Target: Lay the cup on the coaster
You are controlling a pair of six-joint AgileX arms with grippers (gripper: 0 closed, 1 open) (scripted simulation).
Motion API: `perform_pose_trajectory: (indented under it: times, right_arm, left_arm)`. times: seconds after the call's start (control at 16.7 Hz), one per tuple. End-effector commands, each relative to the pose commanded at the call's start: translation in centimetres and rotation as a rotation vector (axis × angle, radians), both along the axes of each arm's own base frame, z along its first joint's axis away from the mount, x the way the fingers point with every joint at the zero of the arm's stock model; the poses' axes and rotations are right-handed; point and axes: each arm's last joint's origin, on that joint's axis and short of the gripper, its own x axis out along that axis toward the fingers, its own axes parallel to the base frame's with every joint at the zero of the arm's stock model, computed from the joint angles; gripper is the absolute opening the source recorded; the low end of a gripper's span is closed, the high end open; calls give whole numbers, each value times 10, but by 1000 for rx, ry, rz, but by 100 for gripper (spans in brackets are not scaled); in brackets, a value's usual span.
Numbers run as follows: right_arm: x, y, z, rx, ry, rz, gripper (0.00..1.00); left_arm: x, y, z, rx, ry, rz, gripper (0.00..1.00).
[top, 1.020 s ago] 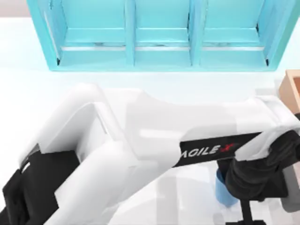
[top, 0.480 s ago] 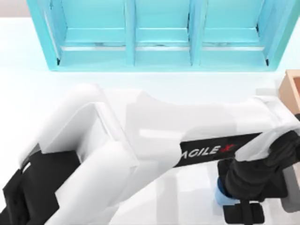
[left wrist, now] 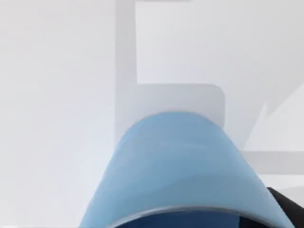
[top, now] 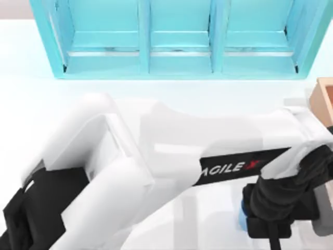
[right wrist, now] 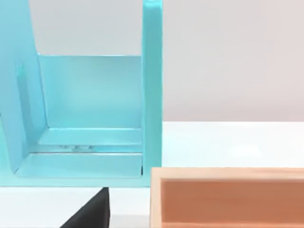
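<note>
The blue cup peeks out as a sliver under my left arm's black wrist, near the table's front right. In the left wrist view the cup looms close, its narrower base pointing away. Just beyond that base lies a shadow, a pale squarish patch with a rounded corner. My left gripper is shut on the cup, and one dark finger shows beside the rim. My right arm idles at the table's right, its wrist facing the cabinet.
A turquoise cabinet with three open bays spans the back of the table. A wooden box sits at the right edge, also close to the right wrist as the box. My left arm's white links cover the table's middle.
The left gripper has closed on the cup, which now shows less in the top view. The rest of the arm stays put.
</note>
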Motion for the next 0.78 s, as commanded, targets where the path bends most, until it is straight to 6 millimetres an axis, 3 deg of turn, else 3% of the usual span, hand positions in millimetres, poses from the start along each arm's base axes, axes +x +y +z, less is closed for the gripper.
perform_pose_trajectory:
  times: [0.3, 0.42, 0.6, 0.78]
  right_arm:
    - [0, 0, 0, 0, 0, 0, 100]
    - [0, 0, 0, 0, 0, 0, 100]
    - [0, 0, 0, 0, 0, 0, 100]
    - [0, 0, 0, 0, 0, 0, 100]
  left_arm:
    - [1, 1, 1, -1, -1, 1, 0]
    - [13, 10, 3, 3, 1, 34, 0]
    - [55, 47, 11, 8, 4, 163, 0]
    - [110, 118, 25, 12, 6, 376, 0]
